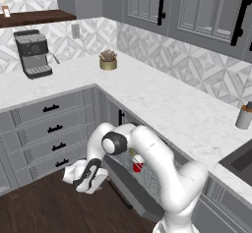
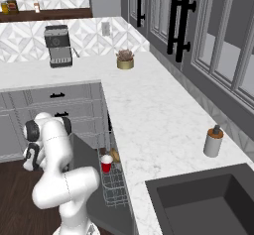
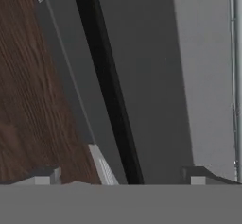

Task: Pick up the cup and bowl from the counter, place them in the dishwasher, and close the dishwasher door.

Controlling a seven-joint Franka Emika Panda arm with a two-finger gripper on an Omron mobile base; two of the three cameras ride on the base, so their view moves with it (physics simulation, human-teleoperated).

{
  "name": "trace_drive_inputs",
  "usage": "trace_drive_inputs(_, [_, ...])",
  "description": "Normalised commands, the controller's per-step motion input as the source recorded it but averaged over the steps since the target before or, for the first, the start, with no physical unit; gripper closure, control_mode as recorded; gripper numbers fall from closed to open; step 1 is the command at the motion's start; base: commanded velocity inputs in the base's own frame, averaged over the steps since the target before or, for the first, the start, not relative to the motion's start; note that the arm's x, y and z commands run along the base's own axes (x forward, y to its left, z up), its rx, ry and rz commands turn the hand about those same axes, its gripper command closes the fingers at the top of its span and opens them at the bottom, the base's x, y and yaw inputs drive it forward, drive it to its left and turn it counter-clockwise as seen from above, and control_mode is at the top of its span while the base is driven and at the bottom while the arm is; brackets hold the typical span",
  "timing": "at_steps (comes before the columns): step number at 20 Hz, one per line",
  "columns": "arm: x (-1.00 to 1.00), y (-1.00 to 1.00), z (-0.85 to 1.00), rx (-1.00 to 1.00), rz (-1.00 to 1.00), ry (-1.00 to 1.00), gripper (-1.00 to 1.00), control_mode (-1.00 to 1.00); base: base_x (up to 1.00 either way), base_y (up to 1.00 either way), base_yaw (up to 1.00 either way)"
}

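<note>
I see the arm folded low, end effector [image 1: 87, 177] spread wide and empty beside the dishwasher door [image 1: 129, 190], over the wood floor [image 3: 28, 100]. The hand view adds the door's black bar handle [image 3: 111, 90] running between the fingertips. To the right of the end effector, the right base view shows the cup [image 2: 106, 163] and bowl [image 2: 115, 155] in the rack [image 2: 115, 187].

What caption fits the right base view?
Cup and bowl sit in the dishwasher rack; arm reaches down beside the open door.
</note>
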Motion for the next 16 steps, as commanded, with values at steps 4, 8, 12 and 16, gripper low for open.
trace_drive_inputs(4, [0.27,-0.46,-0.49,-0.09,-0.03,0.03,-1.00,-1.00,0.00,0.00,0.00])
trace_drive_inputs(8, [0.34,-0.49,-0.65,-0.14,-0.01,0.07,-1.00,-1.00,0.00,0.00,0.00])
trace_drive_inputs(12, [0.34,-0.59,-0.58,-0.21,0.00,0.04,-1.00,-1.00,0.00,0.00,0.00])
trace_drive_inputs(16, [0.05,-1.00,-0.27,-0.16,0.00,0.00,-1.00,-1.00,0.00,0.00,0.00])
